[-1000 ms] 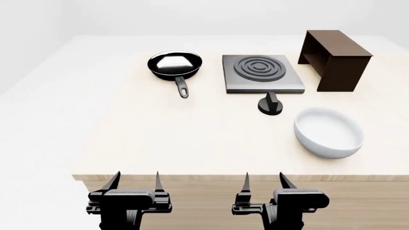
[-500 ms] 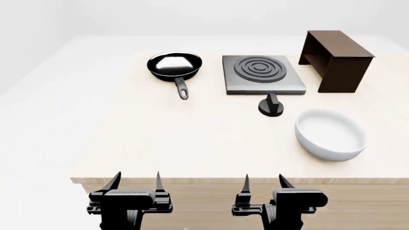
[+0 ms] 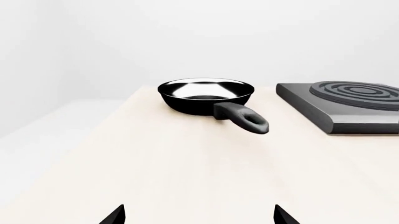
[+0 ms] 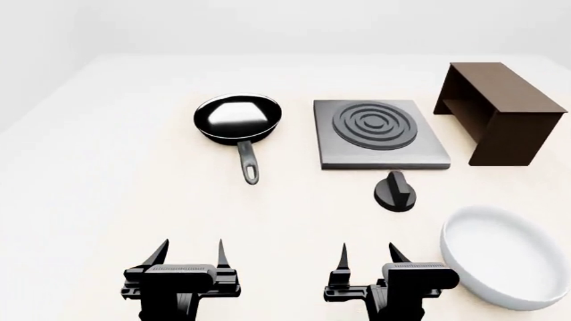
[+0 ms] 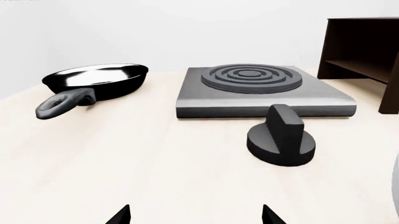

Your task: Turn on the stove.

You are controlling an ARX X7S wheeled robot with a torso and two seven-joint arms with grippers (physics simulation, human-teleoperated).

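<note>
In the left wrist view, the pan (image 3: 206, 94) is lying far ahead, left of the stove (image 3: 349, 105). In the head view, the left gripper (image 4: 188, 257) and right gripper (image 4: 368, 259) are both hovering open near the table (image 4: 107, 187), with the knob (image 4: 394, 192) sitting just near of the stove (image 4: 379, 134), between the pan (image 4: 237, 120) and the box (image 4: 499, 110), far of the bowl (image 4: 504, 257). In the right wrist view, the knob (image 5: 281, 137) is standing just near of the stove (image 5: 262, 91), apart from the open fingertips (image 5: 118, 215).

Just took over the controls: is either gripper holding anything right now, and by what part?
Nothing is held. The left gripper and right gripper are both open and empty, short of the knob.
</note>
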